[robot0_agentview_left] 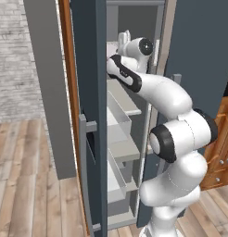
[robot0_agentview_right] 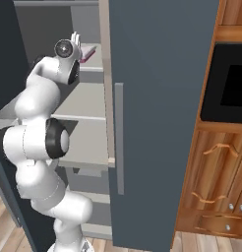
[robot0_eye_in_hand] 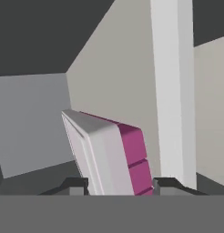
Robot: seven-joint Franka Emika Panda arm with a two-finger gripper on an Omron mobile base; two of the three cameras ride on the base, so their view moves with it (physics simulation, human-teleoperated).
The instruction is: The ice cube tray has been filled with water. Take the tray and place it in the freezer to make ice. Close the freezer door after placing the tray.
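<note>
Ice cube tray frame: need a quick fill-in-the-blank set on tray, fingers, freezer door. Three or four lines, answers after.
1. In the hand view, the ice cube tray sits between the two ____.
2. The tray's underside edge is coloured ____.
3. The gripper reaches inside the freezer, whose freezer door stands ____.
4. The wooden cabinets beside the freezer are ____ in colour.

Missing words: fingers; magenta; open; brown

Kitchen: freezer [robot0_agentview_right: 157, 98], wooden cabinets [robot0_agentview_right: 216, 187]
</note>
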